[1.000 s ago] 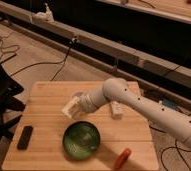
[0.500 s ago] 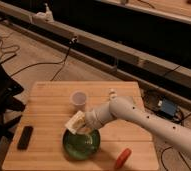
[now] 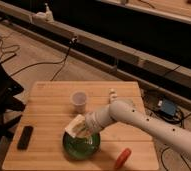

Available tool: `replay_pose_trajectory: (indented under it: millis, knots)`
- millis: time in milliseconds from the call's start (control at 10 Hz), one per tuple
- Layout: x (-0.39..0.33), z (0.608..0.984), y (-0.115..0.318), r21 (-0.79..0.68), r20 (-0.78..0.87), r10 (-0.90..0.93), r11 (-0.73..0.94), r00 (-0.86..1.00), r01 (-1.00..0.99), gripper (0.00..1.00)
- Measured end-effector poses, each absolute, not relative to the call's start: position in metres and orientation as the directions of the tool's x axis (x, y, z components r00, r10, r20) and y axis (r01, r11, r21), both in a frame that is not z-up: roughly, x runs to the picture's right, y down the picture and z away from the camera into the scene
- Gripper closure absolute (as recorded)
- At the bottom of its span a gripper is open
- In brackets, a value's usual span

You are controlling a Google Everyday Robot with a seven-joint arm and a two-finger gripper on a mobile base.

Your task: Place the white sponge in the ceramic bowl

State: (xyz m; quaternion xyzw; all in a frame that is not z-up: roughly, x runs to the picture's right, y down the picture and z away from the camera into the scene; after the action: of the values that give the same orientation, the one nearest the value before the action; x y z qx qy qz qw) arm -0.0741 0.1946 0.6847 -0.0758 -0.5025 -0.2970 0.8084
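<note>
My gripper (image 3: 80, 129) hangs over the 12 o'clock rim of the ceramic bowl (image 3: 83, 150), its tip hidden behind the white sponge (image 3: 74, 126), which also covers that stretch of rim. My arm (image 3: 149, 122) runs out of view toward 4 o'clock and hides the base of a small white object (image 3: 112, 93) I cannot identify. The black chair (image 3: 0, 97) at 9 o'clock is cut by the left edge.

Clutter I see on the table (image 3: 44, 107):
Cup (image 3: 79, 101) mid-table, white bottle (image 3: 112, 94) near back edge, black remote (image 3: 25, 137) front left, red thing (image 3: 122, 158) front right.
</note>
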Motion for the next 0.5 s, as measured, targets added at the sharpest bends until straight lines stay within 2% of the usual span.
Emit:
replay_pose_trajectory:
  millis: [200, 300, 500]
  knots:
    - [-0.074, 0.685, 0.195, 0.175, 0.858, -0.403, 0.813, 0.318, 0.555, 0.99]
    - [-0.073, 0.686, 0.199, 0.167, 0.864, -0.392, 0.815, 0.316, 0.555, 0.98]
    - [-0.067, 0.691, 0.207, 0.145, 0.873, -0.368, 0.822, 0.321, 0.55, 0.83]
